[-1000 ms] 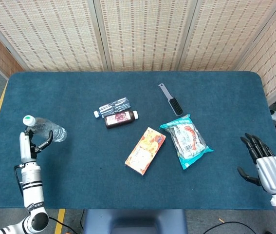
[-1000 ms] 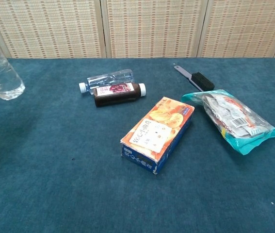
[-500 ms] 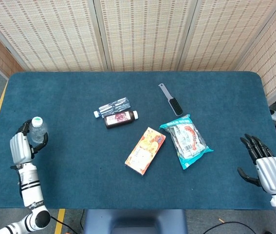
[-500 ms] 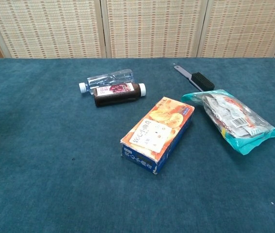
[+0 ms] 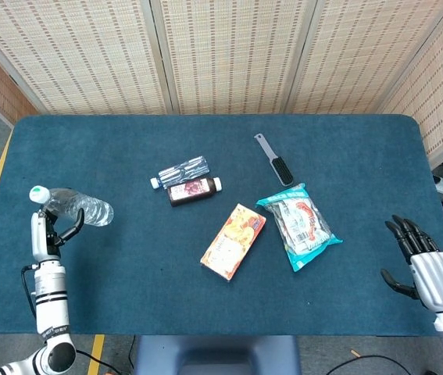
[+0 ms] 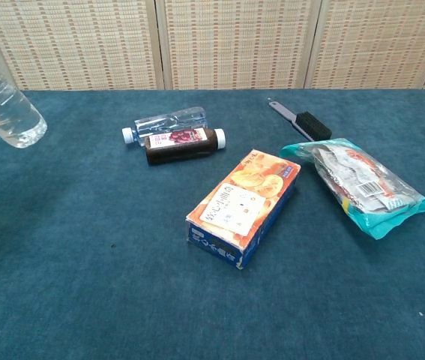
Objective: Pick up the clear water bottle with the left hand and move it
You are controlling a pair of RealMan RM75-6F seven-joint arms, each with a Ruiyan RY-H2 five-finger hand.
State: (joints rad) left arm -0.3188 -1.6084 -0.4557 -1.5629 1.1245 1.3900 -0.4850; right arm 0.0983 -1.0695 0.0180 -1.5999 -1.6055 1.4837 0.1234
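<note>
The clear water bottle (image 5: 76, 206) with a pale cap is held above the table's left edge, tilted so its base points right. My left hand (image 5: 46, 233) grips it near the neck, with dark fingers curled around it. In the chest view only the bottle (image 6: 6, 105) shows, at the top left corner, and the left hand is out of frame there. My right hand (image 5: 423, 256) hangs open at the table's right edge, holding nothing.
On the blue table (image 5: 127, 266) lie a second clear bottle (image 5: 183, 169), a dark brown bottle (image 5: 194, 190), an orange box (image 5: 234, 241), a teal snack bag (image 5: 299, 225) and a grey brush (image 5: 274, 159). Woven screens stand behind.
Half a second ago the bottle stood upright in my left hand; now it is tipped over to the right again, much as it was one second ago. The right hand has stayed still.
</note>
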